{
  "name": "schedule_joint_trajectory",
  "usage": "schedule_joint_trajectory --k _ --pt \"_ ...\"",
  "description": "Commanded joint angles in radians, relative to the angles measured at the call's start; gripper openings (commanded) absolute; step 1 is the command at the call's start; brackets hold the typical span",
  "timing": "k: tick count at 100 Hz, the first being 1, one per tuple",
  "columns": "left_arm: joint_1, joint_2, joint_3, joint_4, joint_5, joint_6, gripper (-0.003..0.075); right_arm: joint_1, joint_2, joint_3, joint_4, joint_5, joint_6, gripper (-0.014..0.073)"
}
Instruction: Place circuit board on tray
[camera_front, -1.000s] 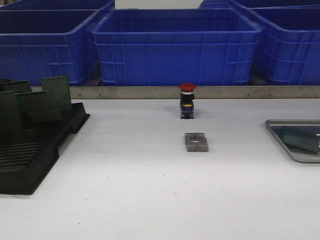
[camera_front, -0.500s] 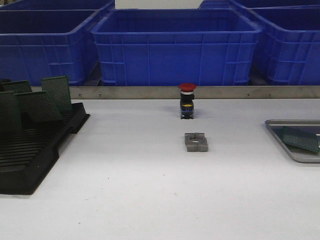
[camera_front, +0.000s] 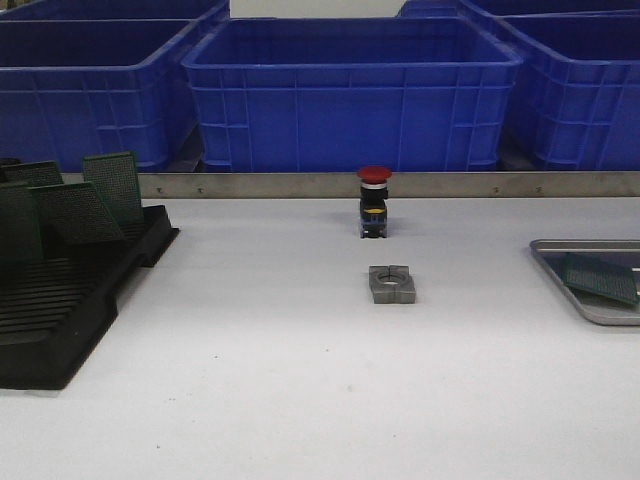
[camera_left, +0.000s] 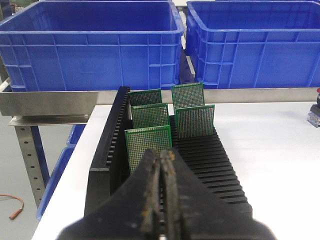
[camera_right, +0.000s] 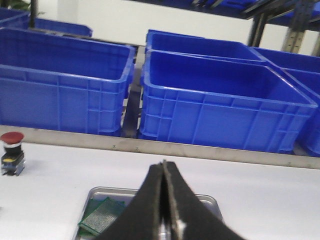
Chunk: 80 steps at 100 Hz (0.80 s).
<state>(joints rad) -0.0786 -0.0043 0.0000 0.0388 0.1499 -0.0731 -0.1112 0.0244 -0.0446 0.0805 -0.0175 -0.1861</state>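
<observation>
Currently, green circuit board (camera_front: 600, 277) lying flat in metal tray (camera_front: 560, 247) at the counter's (camera_front: 300, 380) right edge, left tool (camera_left: 162, 165) pressed together near black rack (camera_front: 60, 300) of boards, right tool (camera_right: 164, 172) seemingly closed above tray.

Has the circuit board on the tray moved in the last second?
No. In the front view the circuit board lies in the same spot on the tray, and sits the same relative to the red push button.
</observation>
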Motion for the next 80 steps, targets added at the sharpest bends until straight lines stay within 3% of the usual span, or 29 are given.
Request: schedule_joint_trajectory --k 1,5,80 --pt "-0.009 -0.033 0.049 -0.001 -0.074 -0.001 -0.0020 -0.015 -0.069 0.071 -0.117 -0.149 0.196 -0.0112" --pt "-0.009 -0.033 0.049 -0.001 -0.074 -0.001 -0.0020 -0.011 -0.061 0.059 -0.143 -0.057 0.202 -0.0112" --pt "-0.009 -0.033 0.049 -0.001 -0.074 -0.001 -0.0020 -0.008 -0.061 0.060 -0.162 -0.044 0.201 -0.0112"
